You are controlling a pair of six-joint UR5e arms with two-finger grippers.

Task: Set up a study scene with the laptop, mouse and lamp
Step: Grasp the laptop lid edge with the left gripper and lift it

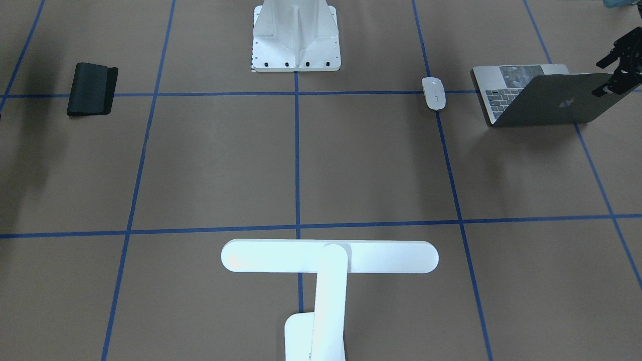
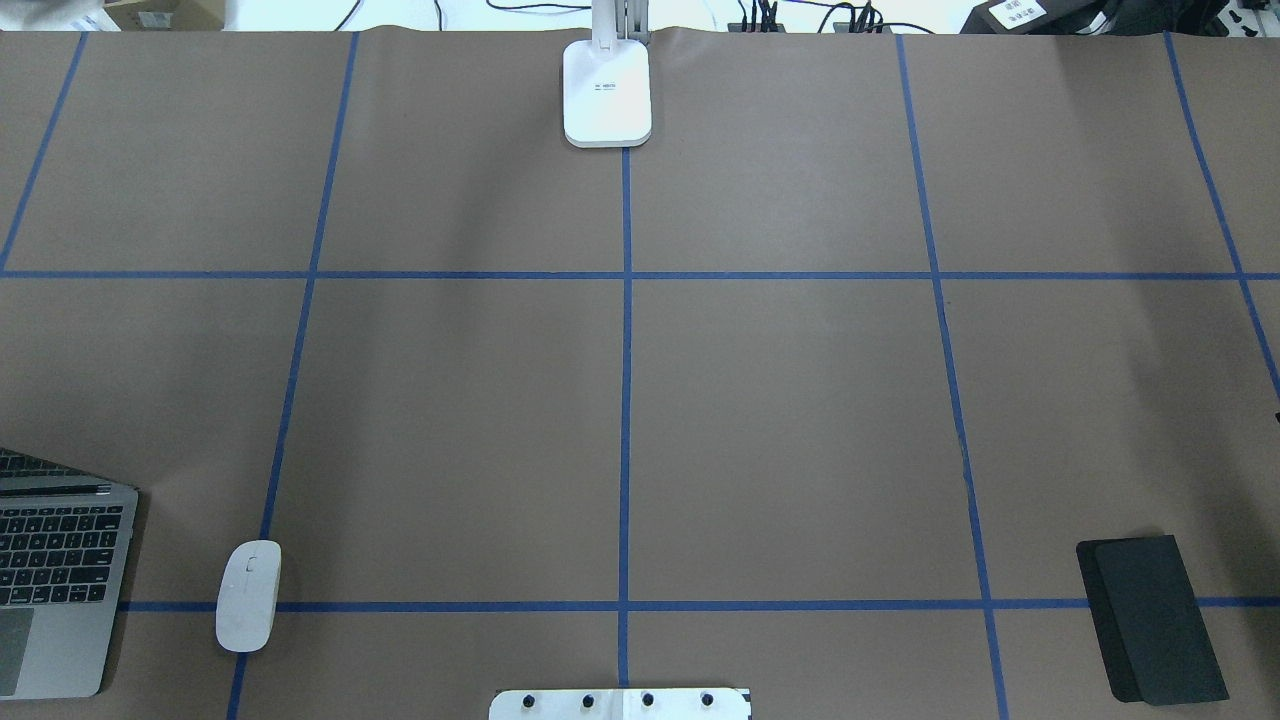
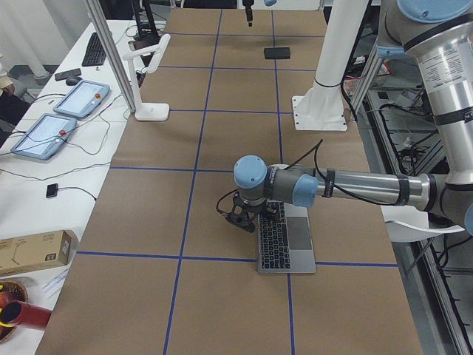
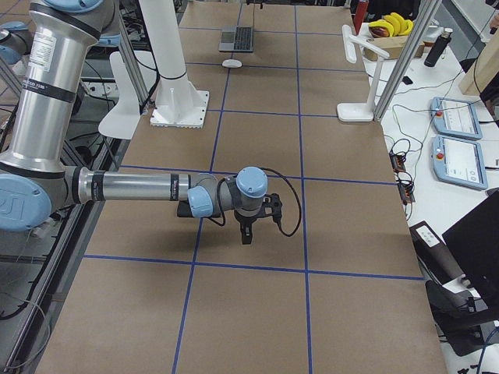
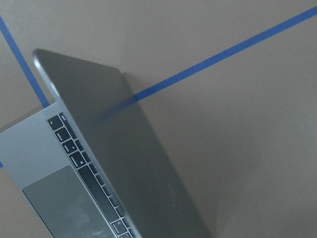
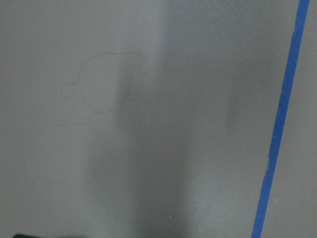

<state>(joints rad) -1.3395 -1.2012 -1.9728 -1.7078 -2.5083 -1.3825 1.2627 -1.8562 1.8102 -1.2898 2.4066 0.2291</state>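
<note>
The laptop [image 1: 551, 100] stands half open at the table's left end, keyboard toward the robot; it also shows in the overhead view [image 2: 60, 590] and the left wrist view [image 5: 124, 148]. My left gripper [image 1: 604, 76] is at the lid's top corner, its jaws apart on either side of the edge. The white mouse [image 1: 434, 93] [image 2: 248, 596] lies just beside the laptop, apart from it. The lamp [image 1: 330, 256] stands at the far middle edge, its base [image 2: 607, 95] on the centre line. My right gripper [image 4: 245, 234] points down over bare table near the mat; it is open.
A thin black mat [image 1: 92, 89] [image 2: 1150, 618] lies at the right end near the robot. The white ribbed bracket [image 1: 296, 40] with bolt holes stands at the robot's base. Blue tape lines divide the brown table [image 2: 780, 430] into squares.
</note>
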